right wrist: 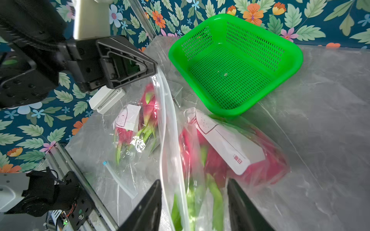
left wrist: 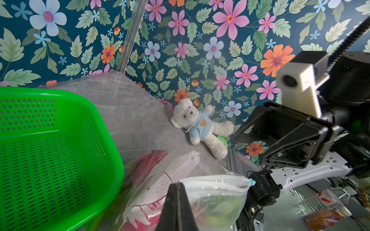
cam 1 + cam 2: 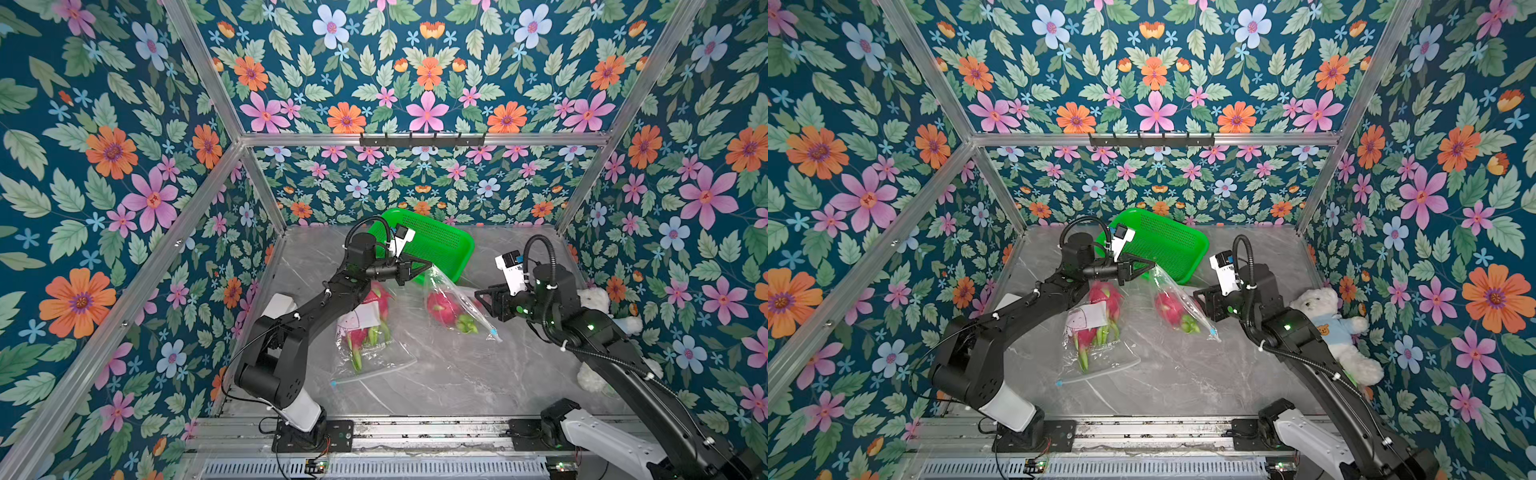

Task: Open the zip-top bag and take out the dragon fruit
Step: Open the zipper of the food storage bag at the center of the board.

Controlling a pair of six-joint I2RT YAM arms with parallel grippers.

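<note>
Floral-papered walls [image 3: 424, 62], aluminium frame [image 3: 291, 139], grey marble tabletop [image 3: 457, 374].

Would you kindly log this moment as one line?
left gripper: shut on zip-top bag corner | right gripper: open, fingers astride bag | dragon fruit: inside bag

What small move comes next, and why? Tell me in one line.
Probably close the right claw on the zip edge and pull away from the left claw. The left claw is shut on a corner of the zip-top bag, holding it up; the right claw stands open astride that edge, and the dragon fruit lies inside.
</note>
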